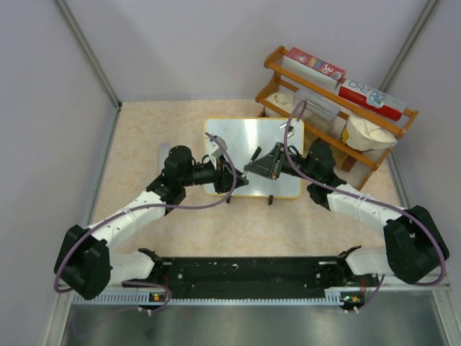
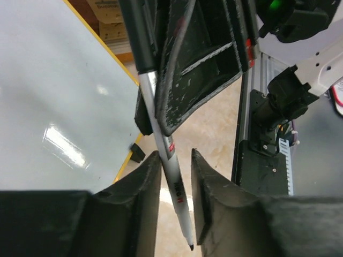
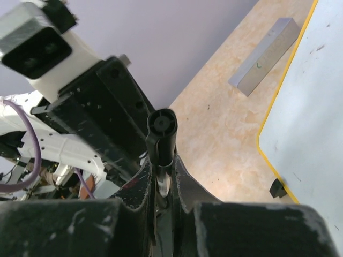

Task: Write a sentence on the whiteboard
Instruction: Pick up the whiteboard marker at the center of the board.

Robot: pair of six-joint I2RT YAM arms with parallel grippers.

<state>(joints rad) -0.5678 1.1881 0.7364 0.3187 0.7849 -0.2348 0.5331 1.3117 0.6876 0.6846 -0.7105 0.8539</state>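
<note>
The whiteboard (image 1: pixel 248 133) lies flat on the table, white with a yellow rim, and both arms meet over its near half. No sentence is in view on the bare board (image 2: pixel 53 96) (image 3: pixel 316 107). My right gripper (image 1: pixel 261 167) (image 3: pixel 161 160) is shut on the marker (image 3: pixel 162 128), whose black cap end points at the right wrist camera. The marker (image 2: pixel 171 171) runs down between the fingers of my left gripper (image 1: pixel 240 177) (image 2: pixel 174 152), tip bare. Those jaws stand open, the barrel leaning on the left finger (image 2: pixel 144 184) with a gap on the other side.
A wooden rack (image 1: pixel 338 94) with boxes and bags stands at the back right, close behind the right arm. A grey metal block (image 3: pixel 263 56) lies beside the board's yellow rim. Grey walls close in both sides. The black base bar (image 1: pixel 245 270) spans the near edge.
</note>
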